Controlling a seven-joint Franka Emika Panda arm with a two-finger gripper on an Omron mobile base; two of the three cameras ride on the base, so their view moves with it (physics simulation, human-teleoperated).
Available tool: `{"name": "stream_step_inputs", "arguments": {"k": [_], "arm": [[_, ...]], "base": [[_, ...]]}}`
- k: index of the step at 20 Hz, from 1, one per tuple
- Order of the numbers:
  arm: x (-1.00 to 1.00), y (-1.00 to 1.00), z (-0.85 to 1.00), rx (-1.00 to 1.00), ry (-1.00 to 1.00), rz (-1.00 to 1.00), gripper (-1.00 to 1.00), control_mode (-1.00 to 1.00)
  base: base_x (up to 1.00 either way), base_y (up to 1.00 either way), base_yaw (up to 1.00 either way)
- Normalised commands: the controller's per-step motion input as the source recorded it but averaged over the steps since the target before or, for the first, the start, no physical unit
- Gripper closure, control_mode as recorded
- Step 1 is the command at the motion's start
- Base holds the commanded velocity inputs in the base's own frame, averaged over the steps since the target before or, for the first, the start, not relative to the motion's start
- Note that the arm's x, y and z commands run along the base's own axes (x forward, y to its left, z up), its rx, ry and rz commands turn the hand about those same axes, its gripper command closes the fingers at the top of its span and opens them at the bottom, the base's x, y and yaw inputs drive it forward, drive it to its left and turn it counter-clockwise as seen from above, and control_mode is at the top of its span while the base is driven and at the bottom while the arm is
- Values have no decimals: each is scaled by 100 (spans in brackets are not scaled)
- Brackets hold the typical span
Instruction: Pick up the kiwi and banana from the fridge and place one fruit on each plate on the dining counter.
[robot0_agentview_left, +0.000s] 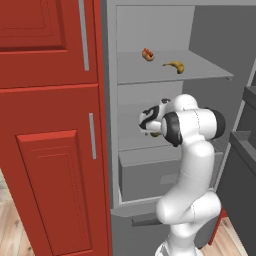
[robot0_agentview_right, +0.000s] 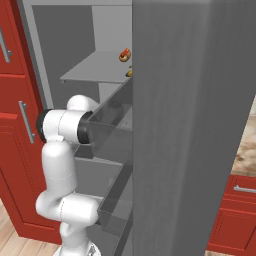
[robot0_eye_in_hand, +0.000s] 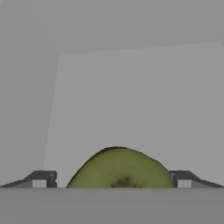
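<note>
- Left base view: the fridge (robot0_agentview_left: 150, 35) stood open, its grey interior lit evenly, beside tall red cupboards (robot0_agentview_left: 50, 150) with slim grey handles. On the upper grey shelf (robot0_agentview_left: 200, 72) lay the banana (robot0_agentview_left: 174, 66), curved and yellow, with a red-and-tan food item (robot0_agentview_left: 147, 54) just to its left, the two apart. Below, the white arm (robot0_agentview_left: 187, 165) reached into the middle compartment, its hand turned down toward the shelf. A sliver of olive-green showed under the hand, most likely the kiwi (robot0_agentview_left: 155, 134), though too little was visible to be sure. A grey drawer (robot0_agentview_left: 145, 175) sat beneath, and pale wood flooring (robot0_agentview_left: 12, 230) showed at the lower left.
- Right base view: the open fridge door (robot0_agentview_right: 195, 125) filled the right half, its grey bins facing the arm. Past its edge the upper shelf (robot0_agentview_right: 95, 70) carried the red-and-tan food item (robot0_agentview_right: 124, 54), with a bit of the banana (robot0_agentview_right: 129, 73) just below it. A strip of marbled beige top (robot0_agentview_right: 247, 145) over red cabinets showed at far right.
- Hand view: the kiwi (robot0_eye_in_hand: 120, 169) rested on the flat grey shelf floor (robot0_eye_in_hand: 131, 100), between the two dark fingertips (robot0_eye_in_hand: 41, 179), which stood wide apart, one on each side, with no clear contact. The gripper (robot0_eye_in_hand: 111, 183) was close over it.
</note>
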Motion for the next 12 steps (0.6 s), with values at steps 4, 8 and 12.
{"name": "stream_step_inputs", "arguments": {"k": [4, 8, 12], "arm": [[-9, 0, -25, 0, -2, 0, 100, -100], [0, 0, -21, 0, 0, 0, 100, -100], [0, 2, -11, -1, 0, 0, 100, -100]], "base": [[0, 0, 0], [0, 0, 0], [0, 0, 0]]}}
